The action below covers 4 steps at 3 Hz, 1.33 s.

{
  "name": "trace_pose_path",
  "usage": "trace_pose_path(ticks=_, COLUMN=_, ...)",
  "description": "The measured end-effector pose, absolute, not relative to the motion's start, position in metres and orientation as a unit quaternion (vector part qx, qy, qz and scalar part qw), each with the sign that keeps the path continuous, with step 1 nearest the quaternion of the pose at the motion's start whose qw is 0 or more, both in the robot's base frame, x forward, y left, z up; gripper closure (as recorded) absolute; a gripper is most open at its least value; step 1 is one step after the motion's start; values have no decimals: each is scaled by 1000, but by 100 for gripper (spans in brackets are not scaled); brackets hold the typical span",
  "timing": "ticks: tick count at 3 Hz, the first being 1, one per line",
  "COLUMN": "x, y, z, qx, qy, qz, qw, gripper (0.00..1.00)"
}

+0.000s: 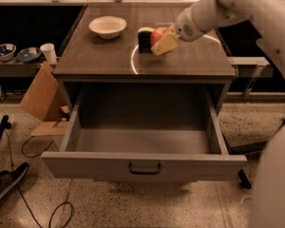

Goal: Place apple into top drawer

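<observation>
Currently, the gripper (pixel 163 40) clasps the apple (pixel 156 33) over the cabinet top (pixel 95 56); the top drawer (pixel 143 161) stands open below.

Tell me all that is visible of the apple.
The apple is round, red-orange and smooth. It is over the cabinet top, towards the front, beside a dark sponge. The gripper is at it and hides its lower right part. Whether it rests on the top, I cannot tell.

No legible txt, labels or nos. anywhere; gripper (pixel 160 42) at apple (pixel 157 33) on cabinet top (pixel 99 56).
</observation>
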<state>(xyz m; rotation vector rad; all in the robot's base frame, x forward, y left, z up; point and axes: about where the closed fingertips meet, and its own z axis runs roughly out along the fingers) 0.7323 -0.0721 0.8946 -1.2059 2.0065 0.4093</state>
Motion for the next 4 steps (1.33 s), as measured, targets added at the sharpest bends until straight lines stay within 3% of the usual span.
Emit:
trace_pose_path(ticks=2, x=672, y=-113, z=953, qx=-470, qy=773, qz=156, qw=396, gripper=100)
trace_pose_path(ticks=4, x=623, y=-102, z=917, qx=-472, qy=769, qz=204, qw=379, gripper=100)
